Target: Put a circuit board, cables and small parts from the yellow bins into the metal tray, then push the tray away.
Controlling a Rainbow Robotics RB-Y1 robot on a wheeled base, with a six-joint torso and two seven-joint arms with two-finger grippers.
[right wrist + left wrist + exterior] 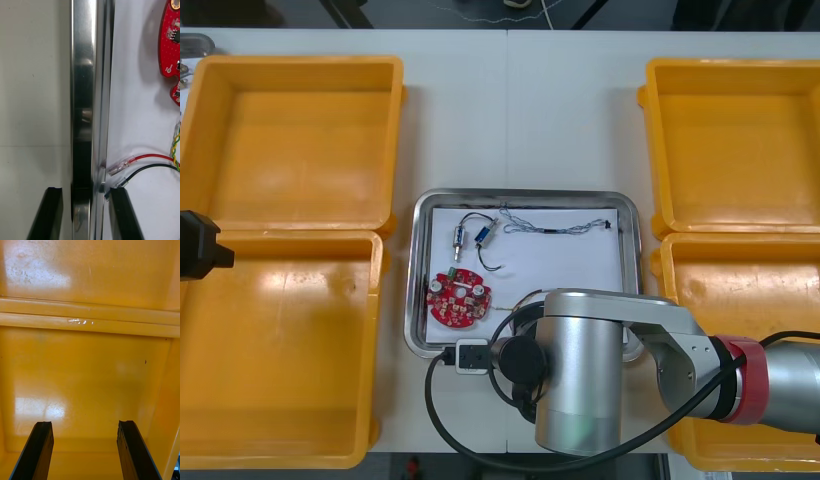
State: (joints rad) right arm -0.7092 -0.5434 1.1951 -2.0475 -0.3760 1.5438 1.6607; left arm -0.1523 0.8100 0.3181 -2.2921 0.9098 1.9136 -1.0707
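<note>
front view: the tray [628, 215] sits mid-table [520, 110] between four bins [300, 64], white inside. in it lie the board [458, 297] at the near left, a small metal part [477, 237] with a black cable [466, 220] beyond the board, and a blue and white cable [552, 228] along the far side. the right arm [580, 370] hangs over the tray's near rim and hides that stretch. the left arm [196, 246] is parked at the left edge, over the seam of the two left bins.

right wrist view: the right gripper [84, 192] stands parted astride the tray rim, one finger outside over the table, the other inside, gripping nothing. a red lead [153, 156] and a black lead [150, 168] end just beside the inner finger; the board lies farther on.

left wrist view: the left gripper [84, 427] is wide and empty over a bin floor.
</note>
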